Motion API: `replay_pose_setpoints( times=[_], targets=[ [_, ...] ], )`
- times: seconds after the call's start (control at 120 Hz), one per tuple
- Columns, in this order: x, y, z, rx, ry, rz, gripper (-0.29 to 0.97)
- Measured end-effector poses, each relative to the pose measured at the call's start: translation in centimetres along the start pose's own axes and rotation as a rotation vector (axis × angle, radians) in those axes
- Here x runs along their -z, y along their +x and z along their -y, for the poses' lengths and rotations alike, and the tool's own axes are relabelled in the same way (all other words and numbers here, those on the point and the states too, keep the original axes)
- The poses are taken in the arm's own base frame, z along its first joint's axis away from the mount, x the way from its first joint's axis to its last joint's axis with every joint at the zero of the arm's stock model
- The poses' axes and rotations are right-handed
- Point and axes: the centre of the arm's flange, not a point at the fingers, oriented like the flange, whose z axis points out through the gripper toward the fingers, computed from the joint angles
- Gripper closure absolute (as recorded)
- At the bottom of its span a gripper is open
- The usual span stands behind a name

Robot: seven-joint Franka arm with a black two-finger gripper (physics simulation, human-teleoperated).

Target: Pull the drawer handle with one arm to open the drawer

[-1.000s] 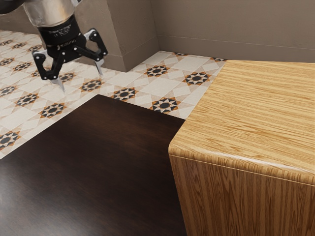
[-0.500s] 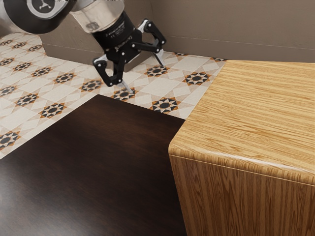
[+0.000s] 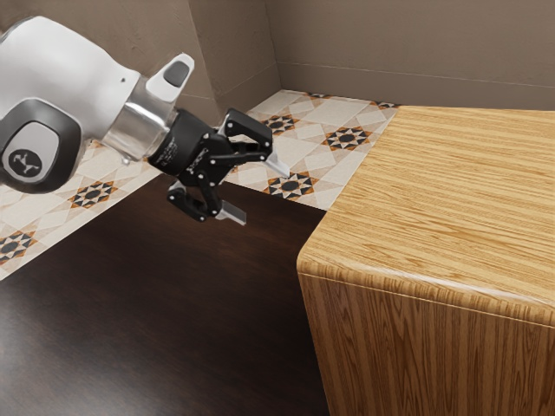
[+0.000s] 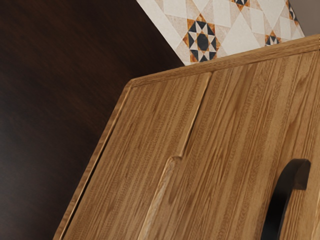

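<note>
Patterned floor tiles (image 3: 295, 139) and a plain beige wall (image 3: 390, 43) back a dark wooden table (image 3: 173, 295). Over that table, just short of the oak cabinet (image 3: 434, 217), hangs the black gripper (image 3: 257, 191). Its two fingers are spread wide with nothing between them. The hand is turned on its side, so the fingers point level at the cabinet rather than down at the table. To my eye that is the attitude for coming at a handle head-on, and the wide spread looks meant to leave room to pass around it. A strip of bare table separates the fingertips from the cabinet, so nothing is touched yet. The cabinet face turned toward the gripper shows from the hand's camera as grained oak panels split by a narrow seam. All the panels lie flush with one another, so I judge the drawer closed. The drawer handle (image 4: 285, 200) is a black curved bar standing proud of its drawer front (image 4: 240, 130), beyond the seam from the cabinet's table-side edge. It sits off the hand's line of aim, so the gripper would probably need to shift across that face as well as close in before the fingers could straddle the bar.
</note>
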Motion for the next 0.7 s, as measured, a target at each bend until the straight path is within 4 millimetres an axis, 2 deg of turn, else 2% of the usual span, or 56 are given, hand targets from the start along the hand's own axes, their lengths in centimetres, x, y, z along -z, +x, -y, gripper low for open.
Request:
replay_pose_setpoints(
  times=[0.083,0.142,0.275,0.367,0.517,0.7],
  targets=[
    [-1.5,-1.7,-1.9,-0.08,-0.008,-0.007,0.0],
    [-2.2,-1.9,-2.3,-0.106,-0.012,-0.012,0.0],
    [-3.5,-0.9,-2.4,-0.126,-0.018,-0.012,0.01],
    [-4.1,-0.9,-2.8,-0.145,-0.029,-0.007,0.01],
    [-6.2,-0.8,-3.4,-0.165,-0.036,0.021,0.0],
    [-7.6,0.8,-2.5,-0.15,-0.029,0.026,0.0]
  ],
)
